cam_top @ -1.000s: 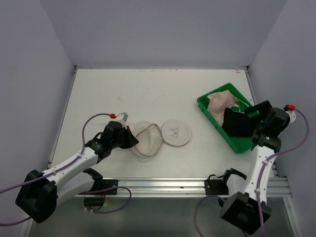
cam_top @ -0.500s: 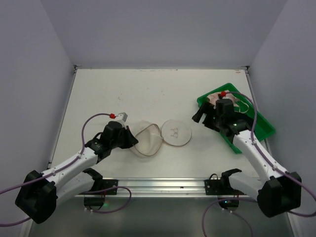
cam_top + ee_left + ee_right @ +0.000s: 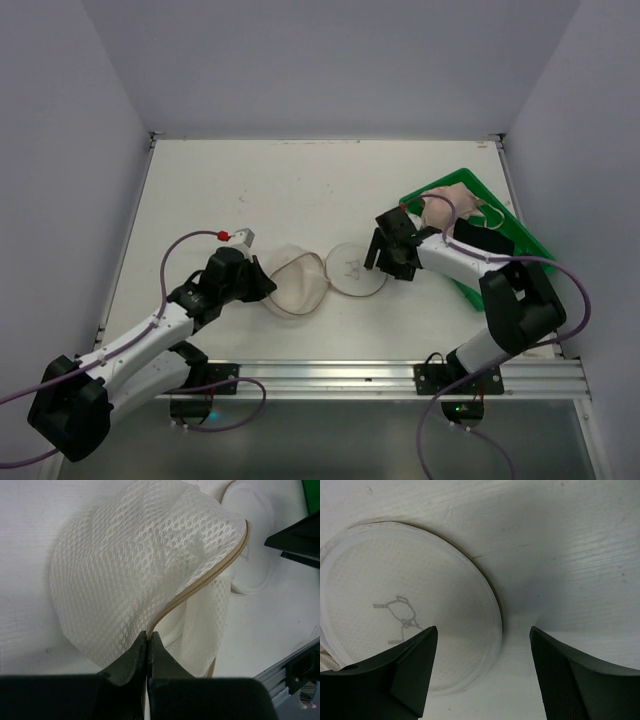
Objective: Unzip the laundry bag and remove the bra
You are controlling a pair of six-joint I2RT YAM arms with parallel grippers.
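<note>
Lying unzipped in the lower middle of the top view, the laundry bag point(image 3: 300, 285) is splayed into two halves. There's a slumped white mesh dome on the left and a flat round face with the little printed bra outline point(image 3: 400, 612) on the right. The tan zipper point(image 3: 200, 587) runs along the open rim. Down at the bottom of its own wrist view, the left gripper point(image 3: 148, 640) is pinched tight on the mesh right by that zipper edge, probably to pin the bag so it doesn't slide. Over the flat face, the right gripper point(image 3: 482, 630) hovers low with jaws apart, straddling the disc's right rim and holding nothing. It seems to be lining up on that half. The bra point(image 3: 447, 205) sits bunched in the green tray point(image 3: 528, 243) at the upper right, well apart from the bag, so the removal looks done already.
</note>
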